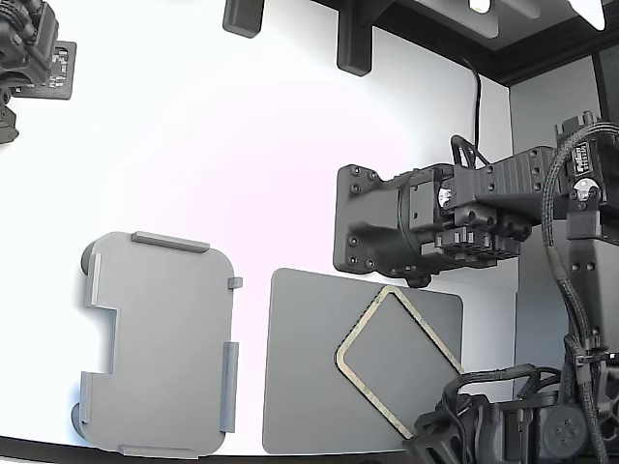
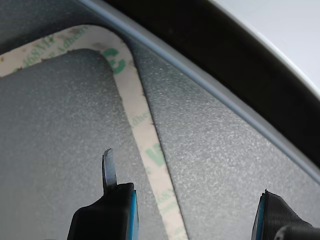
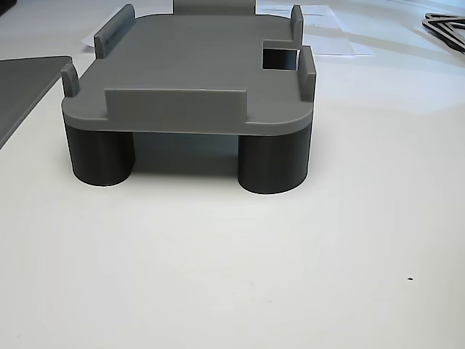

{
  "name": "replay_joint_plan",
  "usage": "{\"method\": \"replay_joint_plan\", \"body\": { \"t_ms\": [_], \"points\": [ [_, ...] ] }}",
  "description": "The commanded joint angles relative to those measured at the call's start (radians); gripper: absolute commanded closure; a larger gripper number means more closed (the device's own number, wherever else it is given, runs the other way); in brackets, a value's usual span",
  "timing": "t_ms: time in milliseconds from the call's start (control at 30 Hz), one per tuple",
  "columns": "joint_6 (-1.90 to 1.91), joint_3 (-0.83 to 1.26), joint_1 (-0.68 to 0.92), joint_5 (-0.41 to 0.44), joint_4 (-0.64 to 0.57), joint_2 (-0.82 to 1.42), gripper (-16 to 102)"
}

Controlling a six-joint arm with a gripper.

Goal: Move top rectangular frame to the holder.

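Note:
The top rectangular frame point(image 1: 360, 326) lies turned at an angle on the dark grey mat point(image 1: 300, 387). In the wrist view it is a pale strip with green print point(image 2: 132, 95), and one rounded corner shows. My gripper point(image 2: 187, 190) is open just above the mat. One fingertip point(image 2: 108, 165) is inside the frame's outline and the other is outside, so the strip runs between them. In the exterior view a black arm head point(image 1: 469, 416) covers the frame's lower right part. The holder point(image 1: 160, 343) stands empty at the exterior view's left, and the other view shows it on its round feet point(image 3: 189, 73).
My arm's black base point(image 1: 426, 227) with a flat plate stands by the mat's far edge. The mat's edge point(image 2: 210, 82) runs close beside the gripper, with a dark band beyond it. Black fixtures point(image 1: 353, 39) stand at the table's far side. Dark frame-like parts point(image 3: 447, 29) lie beyond the holder.

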Motion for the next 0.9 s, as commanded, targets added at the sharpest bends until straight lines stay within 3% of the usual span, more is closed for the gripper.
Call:
{"method": "replay_joint_plan", "body": {
  "t_ms": [0,267,533,867],
  "points": [
    [-0.02,-0.031,-0.005,-0.002,0.005,0.014,-11],
    [-0.052,-0.017,0.003,0.0,-0.021,-0.035,-11],
    [-0.046,0.046,0.002,-0.021,-0.098,-0.058,-2],
    [-0.044,0.041,0.002,-0.035,-0.1,-0.086,0]
  ]
}}
